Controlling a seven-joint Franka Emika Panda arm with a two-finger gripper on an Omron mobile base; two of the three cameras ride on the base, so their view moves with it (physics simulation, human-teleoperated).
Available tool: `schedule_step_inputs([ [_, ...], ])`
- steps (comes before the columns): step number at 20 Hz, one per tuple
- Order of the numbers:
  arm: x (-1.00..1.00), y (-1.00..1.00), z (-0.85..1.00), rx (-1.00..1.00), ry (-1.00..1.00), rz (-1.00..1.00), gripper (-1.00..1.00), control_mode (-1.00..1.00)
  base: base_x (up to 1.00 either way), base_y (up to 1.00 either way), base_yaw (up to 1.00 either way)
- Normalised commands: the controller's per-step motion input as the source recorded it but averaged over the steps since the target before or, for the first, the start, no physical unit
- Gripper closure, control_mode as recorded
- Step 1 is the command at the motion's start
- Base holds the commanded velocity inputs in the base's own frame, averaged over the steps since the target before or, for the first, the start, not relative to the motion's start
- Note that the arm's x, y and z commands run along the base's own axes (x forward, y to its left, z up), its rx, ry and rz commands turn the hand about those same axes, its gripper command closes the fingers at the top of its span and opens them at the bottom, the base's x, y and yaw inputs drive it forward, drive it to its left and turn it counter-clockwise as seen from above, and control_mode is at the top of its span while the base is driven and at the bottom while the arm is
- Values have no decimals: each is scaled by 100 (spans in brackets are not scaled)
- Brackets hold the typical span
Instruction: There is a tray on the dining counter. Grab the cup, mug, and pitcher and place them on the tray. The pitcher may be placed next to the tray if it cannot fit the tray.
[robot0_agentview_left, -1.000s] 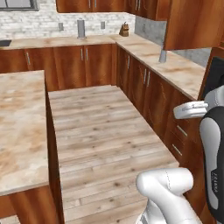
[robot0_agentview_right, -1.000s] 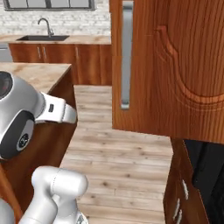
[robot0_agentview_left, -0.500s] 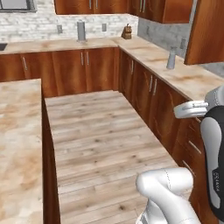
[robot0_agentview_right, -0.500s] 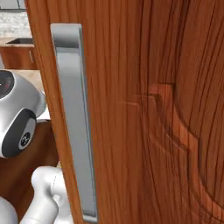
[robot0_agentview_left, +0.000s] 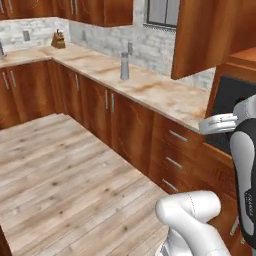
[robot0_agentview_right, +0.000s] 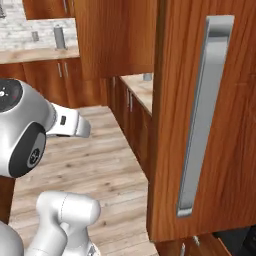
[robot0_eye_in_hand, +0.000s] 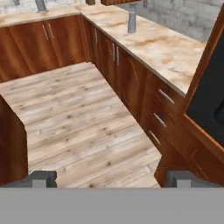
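Claw (robot0_eye_in_hand: 109, 177) carried wide apart and empty as the base is swung right.
Dining counter is lost from view; grey pitcher (robot0_agentview_left: 124, 66) on the wall counter (robot0_agentview_left: 165, 92) is no closer, as the swing is toward the microwave cabinet.

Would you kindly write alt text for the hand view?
The open gripper hangs empty above a pale wooden floor. Brown cabinets topped by a beige marble counter run along the right, with a grey pitcher standing on it.

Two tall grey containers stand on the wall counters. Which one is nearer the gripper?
The grey container on the side counter near the window; the other container stands past the corner on the back counter, farther from the gripper.
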Motion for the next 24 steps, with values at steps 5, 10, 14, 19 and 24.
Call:
schedule_step_inputs([
  [5, 0, 0, 0, 0, 0, 0, -100, 100, 0, 0, -92],
  [10, 0, 0, 0, 0, 0, 0, -100, 100, 38, 0, -70],
  [14, 0, 0, 0, 0, 0, 0, -100, 100, 57, 0, -57],
  [19, 0, 0, 0, 0, 0, 0, -100, 100, 60, 1, -53],
  [24, 0, 0, 0, 0, 0, 0, -100, 100, 31, 18, -45],
])
